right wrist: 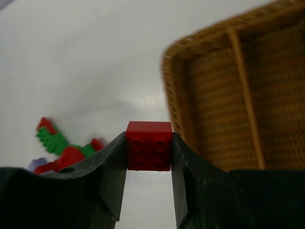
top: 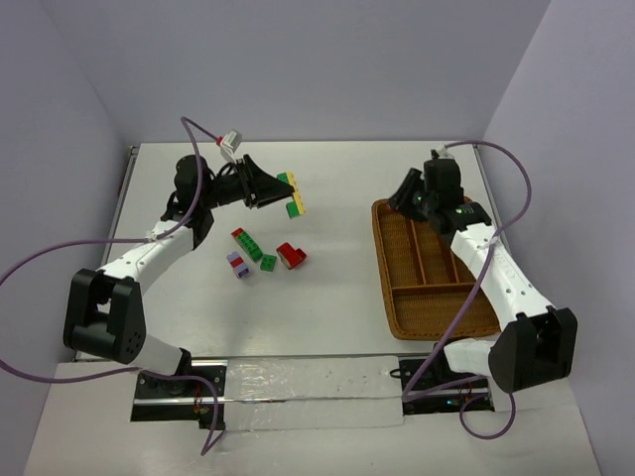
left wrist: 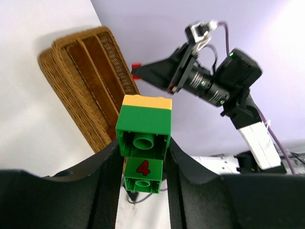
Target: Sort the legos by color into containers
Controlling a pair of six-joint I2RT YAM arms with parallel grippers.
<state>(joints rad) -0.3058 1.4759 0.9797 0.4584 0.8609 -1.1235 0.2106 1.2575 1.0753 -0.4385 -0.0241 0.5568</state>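
My left gripper (top: 281,189) (left wrist: 143,147) hangs above the table's far middle, shut on a lego stack (top: 294,194). The stack is a green brick (left wrist: 143,131) with a yellow brick (left wrist: 146,101) on top and a smaller green brick marked with a red 4 (left wrist: 142,174) below. My right gripper (top: 400,192) (right wrist: 148,144) is shut on a red lego brick (right wrist: 148,145) over the far left corner of the wicker tray (top: 385,260) (right wrist: 224,90). The tray's compartments look bare.
Loose legos lie on the table left of the tray: a red and green stack (top: 246,244), a green brick (top: 268,263), a red and white piece (top: 291,256) and a purple and red one (top: 236,263). The right arm (left wrist: 214,83) shows in the left wrist view, beyond the tray (left wrist: 86,71).
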